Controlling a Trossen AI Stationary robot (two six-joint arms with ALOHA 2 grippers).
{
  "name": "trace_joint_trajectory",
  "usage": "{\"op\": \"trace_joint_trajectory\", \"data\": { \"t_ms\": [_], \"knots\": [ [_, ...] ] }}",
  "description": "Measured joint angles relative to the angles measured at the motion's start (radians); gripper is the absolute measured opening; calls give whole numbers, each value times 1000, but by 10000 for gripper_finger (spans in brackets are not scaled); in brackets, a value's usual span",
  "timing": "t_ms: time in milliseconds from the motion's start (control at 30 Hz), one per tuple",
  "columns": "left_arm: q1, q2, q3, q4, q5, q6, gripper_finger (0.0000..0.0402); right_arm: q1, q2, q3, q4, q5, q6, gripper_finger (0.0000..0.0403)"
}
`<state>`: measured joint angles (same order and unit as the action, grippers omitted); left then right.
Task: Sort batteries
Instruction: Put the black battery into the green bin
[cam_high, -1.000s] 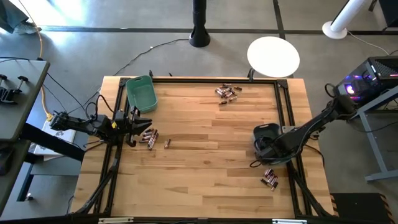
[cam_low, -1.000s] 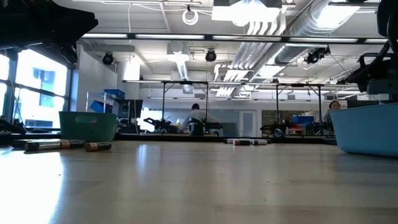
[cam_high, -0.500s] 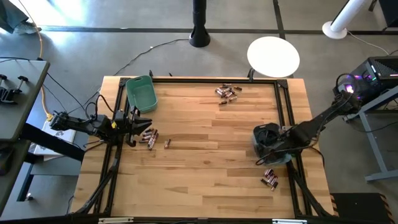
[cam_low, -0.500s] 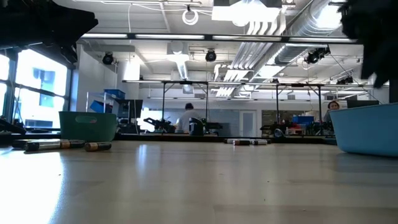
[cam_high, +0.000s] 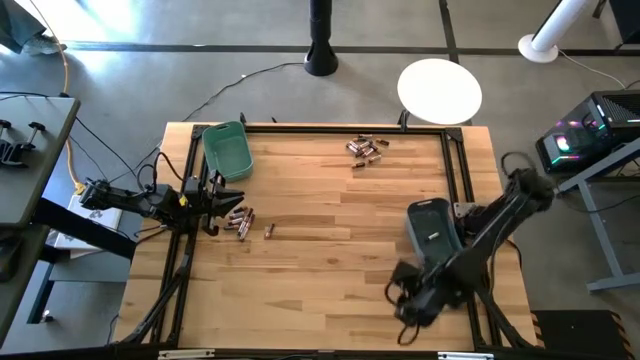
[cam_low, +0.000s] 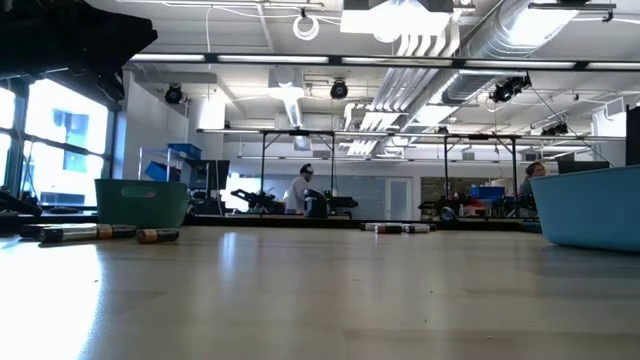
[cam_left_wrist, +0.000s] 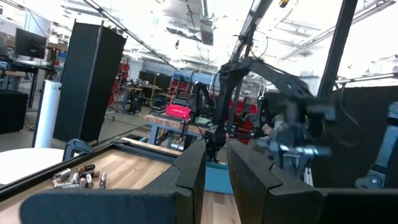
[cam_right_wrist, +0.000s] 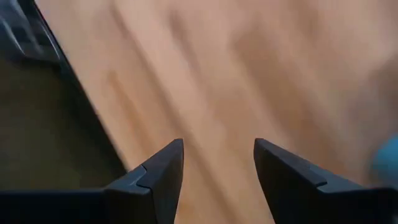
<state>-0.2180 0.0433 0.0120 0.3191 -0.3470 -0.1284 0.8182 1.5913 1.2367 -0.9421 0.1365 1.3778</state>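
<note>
A wooden table (cam_high: 330, 200) inside a black frame, seen from above, with a robot arm at each side. A green bin (cam_high: 227, 148) sits at the far left corner and a blue-grey bin (cam_high: 432, 226) near the right edge — probably one for each battery type. The right gripper (cam_high: 405, 300) hangs low by the near right edge, fingers apart over bare wood, holding nothing; it looks poised to pick up. The left gripper (cam_high: 222, 199) rests at the left edge beside a battery cluster (cam_high: 240, 220); its fingers sit close with a narrow gap, empty. More batteries (cam_high: 365, 150) lie near the far edge, well apart from both bins. No readable labels or writing.
</note>
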Motion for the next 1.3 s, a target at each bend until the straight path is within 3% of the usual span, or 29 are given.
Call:
{"op": "trace_joint_trajectory", "data": {
  "t_ms": [200,667,933,1300],
  "knots": [
    [0,0,0,0,0,12,58,84,125,-32,-3,-193,241,188],
    [0,0,0,19,0,35,58,91,187,-50,-151,-194,211,187],
    [0,0,0,19,2,28,58,91,187,-187,54,-210,171,187],
    [0,0,0,23,3,25,58,91,188,-207,84,-212,151,187]
  ]
}}
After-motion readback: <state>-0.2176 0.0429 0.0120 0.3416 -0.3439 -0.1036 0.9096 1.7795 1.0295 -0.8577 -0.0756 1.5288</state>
